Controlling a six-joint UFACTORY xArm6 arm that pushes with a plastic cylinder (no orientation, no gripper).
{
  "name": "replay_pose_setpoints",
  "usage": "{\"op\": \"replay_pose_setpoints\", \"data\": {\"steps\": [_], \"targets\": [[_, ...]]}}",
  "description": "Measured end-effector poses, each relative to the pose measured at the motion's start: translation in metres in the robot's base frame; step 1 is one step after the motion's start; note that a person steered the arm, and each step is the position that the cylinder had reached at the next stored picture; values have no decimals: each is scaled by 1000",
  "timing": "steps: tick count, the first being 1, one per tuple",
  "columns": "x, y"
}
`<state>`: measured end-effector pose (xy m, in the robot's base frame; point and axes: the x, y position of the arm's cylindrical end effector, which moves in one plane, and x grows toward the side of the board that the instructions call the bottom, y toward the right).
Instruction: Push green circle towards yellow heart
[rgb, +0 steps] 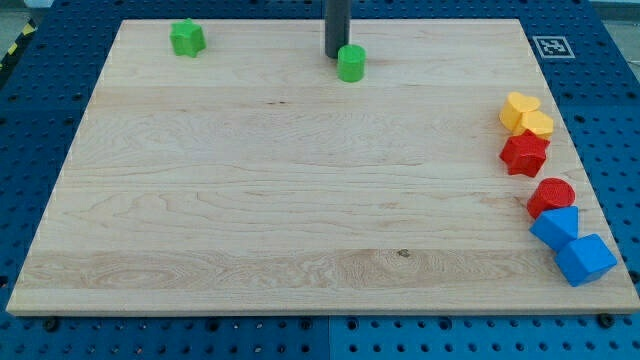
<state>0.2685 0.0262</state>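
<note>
One wooden board (300, 180) on blue pegboard table (40, 100); my tip (335, 55) touching green circle (351, 63)

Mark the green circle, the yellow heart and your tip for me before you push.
green circle (351, 64): camera view, on its top face.
yellow heart (526, 114): camera view, middle of its top, by the view's right edge.
my tip (335, 55): camera view, the rod's lower end, just left of the circle.
</note>
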Motion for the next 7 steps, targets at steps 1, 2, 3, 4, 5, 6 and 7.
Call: {"op": "replay_pose_setpoints", "data": {"steps": [1,2,3,4,5,6,7], "targets": [[18,-15],[43,-42],[63,-8],[11,12],[8,12],[-1,10],[7,44]]}}
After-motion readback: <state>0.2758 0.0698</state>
